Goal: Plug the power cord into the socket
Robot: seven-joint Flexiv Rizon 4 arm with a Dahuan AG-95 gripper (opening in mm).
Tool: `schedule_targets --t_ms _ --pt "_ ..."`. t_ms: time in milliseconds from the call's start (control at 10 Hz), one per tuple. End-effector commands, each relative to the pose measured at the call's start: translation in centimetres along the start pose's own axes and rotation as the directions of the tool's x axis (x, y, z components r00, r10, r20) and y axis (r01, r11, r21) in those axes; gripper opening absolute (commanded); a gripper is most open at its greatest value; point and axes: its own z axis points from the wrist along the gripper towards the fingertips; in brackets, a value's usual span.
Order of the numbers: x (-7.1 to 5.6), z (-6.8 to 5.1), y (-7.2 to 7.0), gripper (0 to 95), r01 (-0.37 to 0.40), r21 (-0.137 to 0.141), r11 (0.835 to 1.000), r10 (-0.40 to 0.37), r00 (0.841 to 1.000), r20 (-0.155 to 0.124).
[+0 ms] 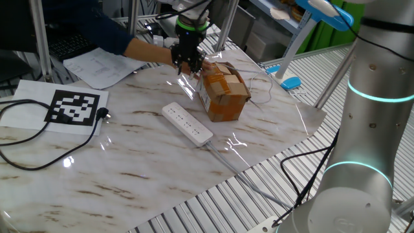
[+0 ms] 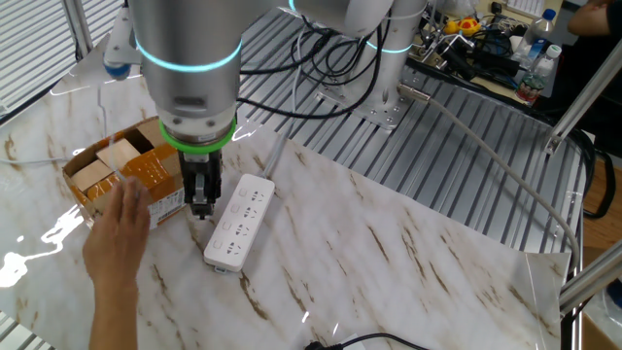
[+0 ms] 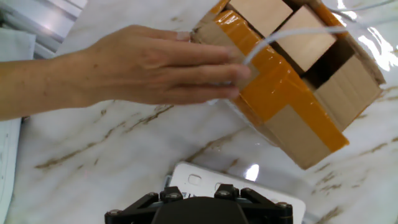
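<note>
In one fixed view, the hand (image 1: 188,63) hangs fingers-down at the far side of the marble counter (image 1: 129,162), just beside a taped cardboard box (image 1: 224,94). A person's hand (image 1: 150,51) reaches in from the left and sits right next to the fingers. The socket (image 1: 187,123), a long white strip, lies flat nearer the camera, apart from the hand. A black cord (image 1: 39,133) with its plug end (image 1: 104,115) rests by a printed marker sheet (image 1: 76,107) on the left, well apart from both.

In the other fixed view, the hand (image 2: 199,199) hovers between the box (image 2: 126,170) and the socket (image 2: 241,222), close beside the strip's outlets. Its fingers look partly closed, but I cannot tell from here whether anything sits between them. The person's hand (image 2: 121,238) is at the box edge, touching or nearly so.

The hand view looks down past the dark finger housing at the bottom. One end of the socket (image 3: 205,180) shows just above it, the box (image 3: 298,81) is at upper right, and the person's hand (image 3: 155,65) lies against the box's corner. The fingertips themselves are hidden, so the grip remains unclear.

No plug appears at the fingers, so the cord likely has yet to be fetched. To do that well, the arm should wait until the person's hand is clear, then approach the plug body squarely, grip it firmly, and line the prongs up over an outlet before pressing straight down.
</note>
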Motion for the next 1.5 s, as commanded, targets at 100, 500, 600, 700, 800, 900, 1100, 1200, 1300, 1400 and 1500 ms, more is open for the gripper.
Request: schedule_targets --t_ms 100,500,600,700,800,900,1100,1200,1300,1400,1500 --pt "-0.23 0.15 0.37 38.0 0.010 0.007 1.000 -0.010 1.000 -0.006" --pt "-0.18 0.23 0.29 38.0 0.015 0.006 1.000 -0.015 1.000 -0.002" --pt "-0.19 0.24 0.29 38.0 0.019 0.004 1.000 -0.019 1.000 0.000" --pt "-0.21 0.25 0.27 38.0 0.016 0.004 1.000 -0.016 1.000 0.000" --pt "-0.42 0.37 0.14 38.0 0.029 0.003 1.000 -0.029 1.000 -0.003" --pt "-0.58 0.47 0.03 38.0 0.032 0.001 0.999 -0.032 0.999 -0.004" --pt "-0.97 0.67 -0.25 38.0 0.044 -0.006 0.999 -0.044 0.999 -0.006" --pt "-1.05 0.62 -0.38 38.0 0.060 -0.012 0.998 -0.060 0.998 -0.002" --pt "-1.06 0.61 -0.39 38.0 0.065 -0.016 0.998 -0.065 0.998 -0.001" --pt "-1.01 0.61 -0.46 38.0 0.076 -0.021 0.997 -0.076 0.997 -0.002" --pt "-0.93 0.64 -0.50 38.0 0.085 -0.024 0.996 -0.085 0.996 -0.006"
